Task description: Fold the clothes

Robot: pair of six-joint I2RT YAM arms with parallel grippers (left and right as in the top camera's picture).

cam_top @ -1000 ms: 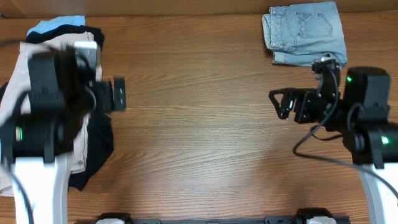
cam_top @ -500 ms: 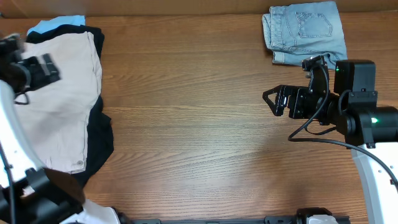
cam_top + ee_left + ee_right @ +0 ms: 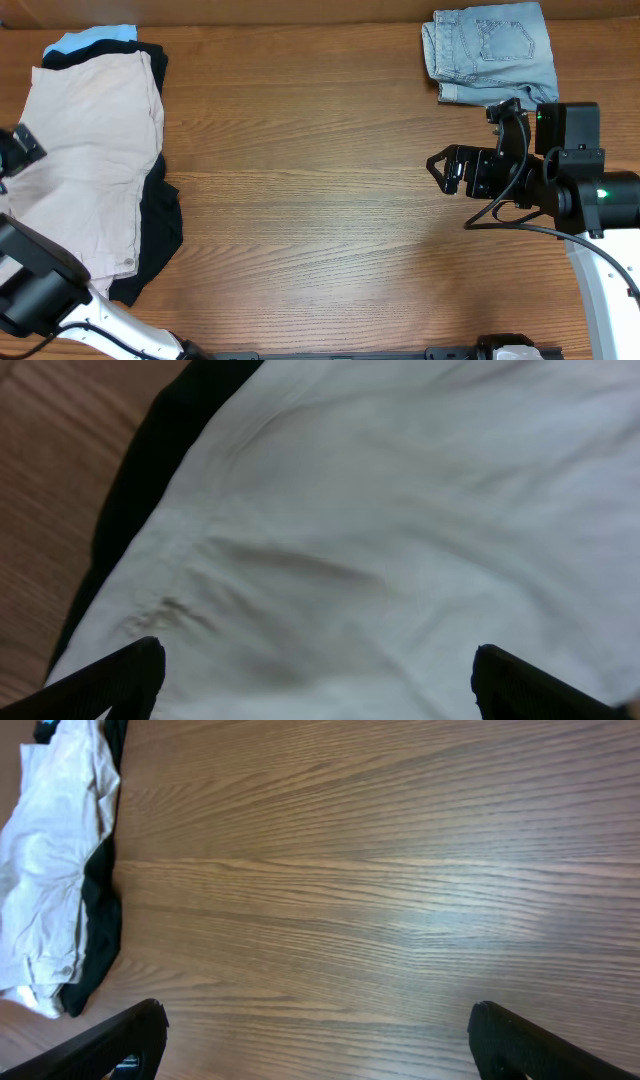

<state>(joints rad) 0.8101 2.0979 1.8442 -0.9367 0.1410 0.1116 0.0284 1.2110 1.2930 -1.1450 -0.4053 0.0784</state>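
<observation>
At table's left end, what fills the frame? (Desk)

Biggest is the wood table (image 3: 300,200), mostly bare. Next, the beige shorts (image 3: 95,150), spread unfolded atop black garments (image 3: 160,230), w/ a blue item (image 3: 90,40) peeking out at the far edge. Denim shorts (image 3: 490,50) look folded at far right, well apart. (Photog)

What's changed in the last sec? (Desk)

Mainly the left arm. A sec back it hangs over the pile and hides most of it. Now it is out at the left edge, so the shorts show nearly whole. Left gripper (image 3: 18,150) sits over the shorts' left side, fingers spread wide, nothing between them. Its wrist cam shows mostly pale cloth below. Right gripper (image 3: 447,170) barely shifts. It is spread too, empty, over bare wood near the denim. (Photog)

Meaning for the job? (Desk)

Prob. no fold begun yet, as the shorts lie flat on the pile, not on open wood. My read is that the left arm is lining up a grab at the cloth's edge, to drag it to mid-table. (Photog)
</observation>
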